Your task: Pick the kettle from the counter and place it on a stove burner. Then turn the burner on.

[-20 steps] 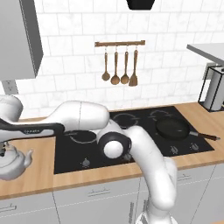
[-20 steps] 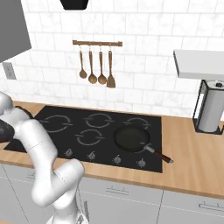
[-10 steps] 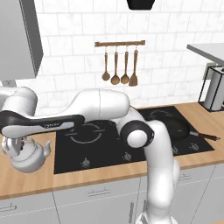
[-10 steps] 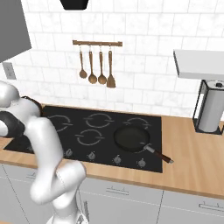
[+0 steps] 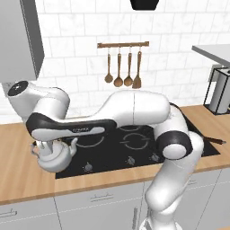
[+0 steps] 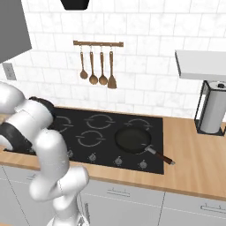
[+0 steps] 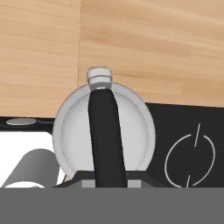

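Fingers of the two-finger gripper [image 5: 46, 144] are closed tight on the thin dark handle of the small shiny silver-grey kettle [image 5: 54, 157], which hangs over the left front corner of the flat black glass cooktop [image 5: 112, 148], beside the light-brown wood-grain counter [image 5: 20, 170]. Rightward, a black frying pan [image 6: 133, 139] sits by the cooktop's right front corner.

Wood-grain counter [image 6: 194, 163] on pale grey cabinet fronts [image 5: 94, 209], flat black glass cooktop [image 6: 106, 132] set into it with a black frying pan [image 6: 132, 139] on its right side, paper towel holder [image 6: 212, 110] at the counter's right end.
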Controlling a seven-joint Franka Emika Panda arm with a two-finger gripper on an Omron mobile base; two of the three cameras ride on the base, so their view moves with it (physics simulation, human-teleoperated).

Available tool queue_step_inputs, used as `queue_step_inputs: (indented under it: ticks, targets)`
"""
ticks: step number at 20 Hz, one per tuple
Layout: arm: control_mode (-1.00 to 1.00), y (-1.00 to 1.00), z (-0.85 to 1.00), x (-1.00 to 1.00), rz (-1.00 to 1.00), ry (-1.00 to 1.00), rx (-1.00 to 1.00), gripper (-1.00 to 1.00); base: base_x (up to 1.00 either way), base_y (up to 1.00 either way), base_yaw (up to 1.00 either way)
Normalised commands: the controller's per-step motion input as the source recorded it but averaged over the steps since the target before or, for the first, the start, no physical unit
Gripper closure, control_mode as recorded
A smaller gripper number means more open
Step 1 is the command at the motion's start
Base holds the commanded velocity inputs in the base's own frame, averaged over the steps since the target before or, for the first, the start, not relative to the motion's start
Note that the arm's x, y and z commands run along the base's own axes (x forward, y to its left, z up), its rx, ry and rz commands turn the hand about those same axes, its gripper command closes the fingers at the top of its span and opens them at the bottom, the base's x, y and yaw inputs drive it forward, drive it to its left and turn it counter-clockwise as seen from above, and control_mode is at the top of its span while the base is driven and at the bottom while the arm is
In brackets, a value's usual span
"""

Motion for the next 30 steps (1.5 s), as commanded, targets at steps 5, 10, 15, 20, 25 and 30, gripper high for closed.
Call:
queue_step_inputs:
  ticks: [5, 10, 15, 20, 25, 30]
  targets:
    - [-1.0, -0.77, 0.0, 0.06, 0.01, 0.0, 0.04, 1.0, 0.0, 0.0, 0.0]
    - [-1.0, -0.82, 0.05, 0.22, 0.0, 0.01, 0.06, 1.0, 0.0, 0.0, 0.0]
    - [-1.0, -0.78, 0.15, 0.28, 0.0, 0.08, 0.01, 1.0, 0.0, 0.0, 0.0]
    - [-1.0, -0.59, 0.03, 0.5, 0.0, 0.04, 0.0, 1.0, 0.0, 0.0, 0.0]
    - [-1.0, -0.24, 0.05, 0.61, -0.03, 0.05, 0.0, 1.0, 0.0, 0.0, 0.0]
    - [-1.0, -0.01, 0.0, 0.88, -0.04, 0.11, 0.0, 1.0, 0.0, 0.0, 0.0]
